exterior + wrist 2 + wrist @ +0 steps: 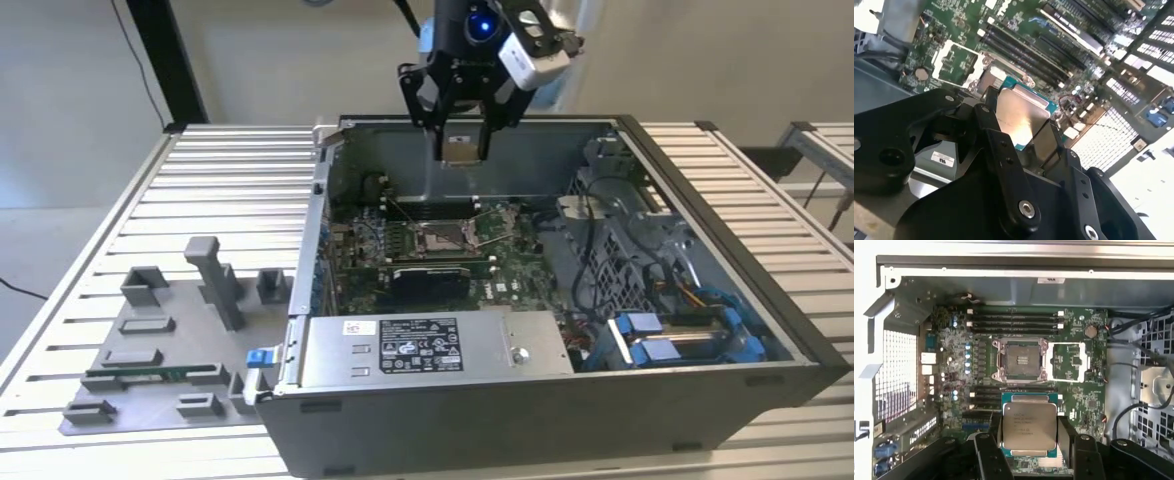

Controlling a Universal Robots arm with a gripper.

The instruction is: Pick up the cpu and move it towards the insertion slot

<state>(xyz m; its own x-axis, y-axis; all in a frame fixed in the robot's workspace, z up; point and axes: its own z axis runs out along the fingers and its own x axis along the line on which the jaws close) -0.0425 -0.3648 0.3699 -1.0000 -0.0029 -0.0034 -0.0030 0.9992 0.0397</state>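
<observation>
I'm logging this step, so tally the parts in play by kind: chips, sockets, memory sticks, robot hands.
cpu: 1, clamped in the hand above the open case
insertion slot: 1, bare
memory stick: 1, in the grey fixture beside the case
hand: 1
Total: 4

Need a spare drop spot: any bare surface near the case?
Bare slatted table on the exterior view's left, beside the computer case wall and behind the grey fixture tray. Crowded: inside the case, motherboard, cables and drive bays leave no gap. The pincer holds the cpu above the insertion slot.
</observation>
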